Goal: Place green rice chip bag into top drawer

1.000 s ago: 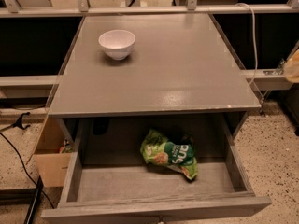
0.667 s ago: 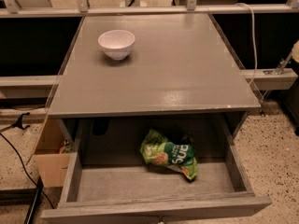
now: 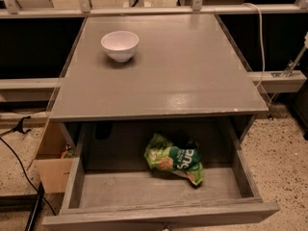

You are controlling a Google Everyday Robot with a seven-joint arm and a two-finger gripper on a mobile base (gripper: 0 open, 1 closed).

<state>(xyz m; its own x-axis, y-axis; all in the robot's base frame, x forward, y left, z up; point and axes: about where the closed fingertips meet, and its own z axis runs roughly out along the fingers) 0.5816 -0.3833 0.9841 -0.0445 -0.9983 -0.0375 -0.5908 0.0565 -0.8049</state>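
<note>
Under the front edge of the flat grey table (image 3: 183,76), the wide, shallow grey wooden top drawer (image 3: 120,190) stands open, its weathered plank front nearest the camera. The crinkled light-green foil rice chip bag (image 3: 174,159), with a dark green label, white lettering and round rice-cake pictures, lies inside this drawer on the bare grey bottom. It sits right of the drawer's middle and toward the back, partly in the shadow that the table casts, with nothing touching it. Its label faces up and the bag is tilted, its lower corner pointing toward the drawer's right front.

On the table's top, in the far left part, a small round white bowl (image 3: 120,45) stands upright, well apart from the bag. Just left of the table, on the speckled floor (image 3: 284,148), is an open brown cardboard box (image 3: 50,170), and a black cable (image 3: 19,162) runs across the floor beside it. A white cord (image 3: 260,42) hangs down past the table's far right corner.

The gripper is outside the camera view, so whether it is spread or closed, or has hold of anything, cannot be told.
</note>
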